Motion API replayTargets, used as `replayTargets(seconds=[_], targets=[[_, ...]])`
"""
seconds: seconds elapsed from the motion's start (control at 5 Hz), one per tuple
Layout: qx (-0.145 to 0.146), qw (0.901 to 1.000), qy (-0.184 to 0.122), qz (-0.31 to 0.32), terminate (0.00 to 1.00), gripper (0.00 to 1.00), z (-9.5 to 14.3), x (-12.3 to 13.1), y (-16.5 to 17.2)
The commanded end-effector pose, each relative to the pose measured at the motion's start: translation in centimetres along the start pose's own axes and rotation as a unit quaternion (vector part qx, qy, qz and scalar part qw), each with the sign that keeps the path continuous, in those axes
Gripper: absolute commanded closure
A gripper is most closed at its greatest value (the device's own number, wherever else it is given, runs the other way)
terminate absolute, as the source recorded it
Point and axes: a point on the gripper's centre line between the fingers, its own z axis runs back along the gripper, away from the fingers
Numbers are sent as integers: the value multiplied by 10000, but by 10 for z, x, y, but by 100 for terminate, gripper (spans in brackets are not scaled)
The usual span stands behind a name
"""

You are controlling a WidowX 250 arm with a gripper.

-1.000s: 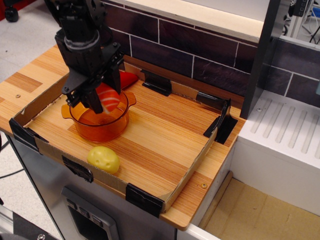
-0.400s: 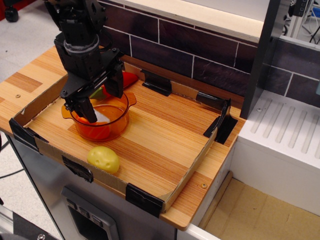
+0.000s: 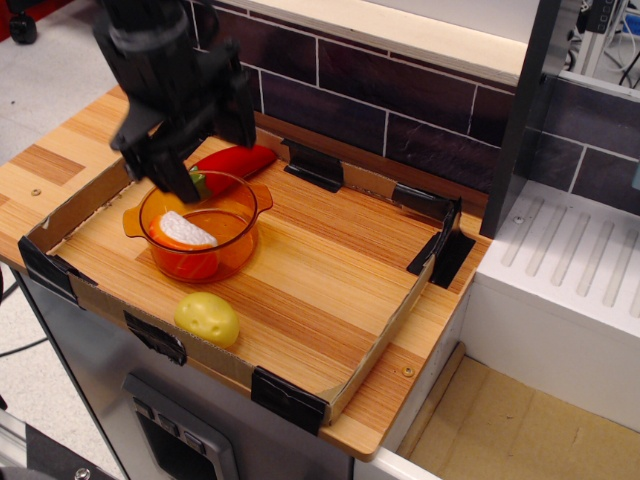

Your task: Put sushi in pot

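Note:
The sushi (image 3: 184, 233) lies inside the translucent orange pot (image 3: 243, 202), white rice side up with the orange part under it. The pot stands at the left of the cardboard-edged wooden tray (image 3: 330, 270). My black gripper (image 3: 208, 150) is open and empty, raised above the pot's far rim and blurred by motion. It hides part of the tray's back left.
A red pepper (image 3: 236, 161) lies just behind the pot by the tray's back wall. A yellow potato-like lump (image 3: 207, 319) sits at the tray's front edge. Black clips (image 3: 312, 164) hold the cardboard walls. A white dish rack (image 3: 570, 290) stands to the right.
A second ago I held the sushi over the pot. I opened and let it drop in, and now the gripper has risen up and away from the pot.

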Motion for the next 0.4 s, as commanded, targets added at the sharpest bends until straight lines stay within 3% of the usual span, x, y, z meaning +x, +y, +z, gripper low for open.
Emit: replayTargets(seconds=[0.0,0.2], targets=[[-240,9996,12,-157,0,0,35,7,-18],[-240,9996,12,-157,100,0,35,7,-18]])
